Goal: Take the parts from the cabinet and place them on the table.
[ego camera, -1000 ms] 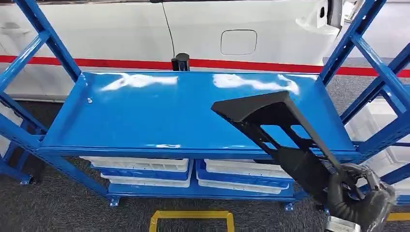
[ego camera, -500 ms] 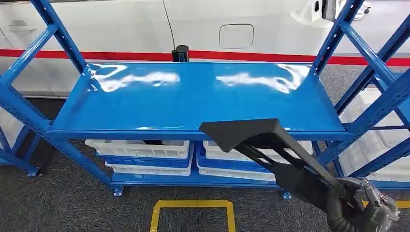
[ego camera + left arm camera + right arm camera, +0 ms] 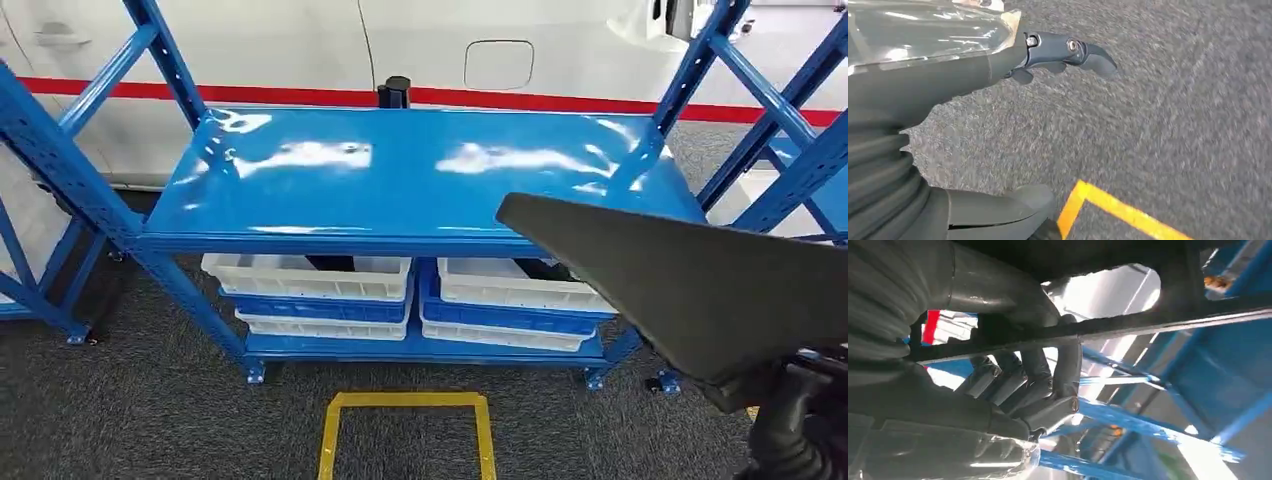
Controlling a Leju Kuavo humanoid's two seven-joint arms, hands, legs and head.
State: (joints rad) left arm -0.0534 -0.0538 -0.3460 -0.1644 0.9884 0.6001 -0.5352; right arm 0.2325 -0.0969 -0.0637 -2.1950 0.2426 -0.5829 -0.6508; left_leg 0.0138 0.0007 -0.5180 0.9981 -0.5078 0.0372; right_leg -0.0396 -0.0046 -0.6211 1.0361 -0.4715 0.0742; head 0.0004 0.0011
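right hand (image 3: 1018, 385) is gripping the black part (image 3: 700, 280) beside the blue shelf (image 3: 420, 170); left hand (image 3: 998, 65) is hanging spread, holding nothing.

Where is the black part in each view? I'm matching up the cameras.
Head view: black part at lower right, before the blue rack.
Left wrist view: not in it.
Right wrist view: its bar crosses above the right hand.
Shared landmark: the blue rack.

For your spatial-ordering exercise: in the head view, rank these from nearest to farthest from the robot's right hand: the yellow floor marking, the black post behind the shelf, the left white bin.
1. Yellow floor marking, on the carpet in front.
2. Left white bin, under the shelf.
3. Black post, behind the shelf, by the white car.

The right hand is at the lower right.
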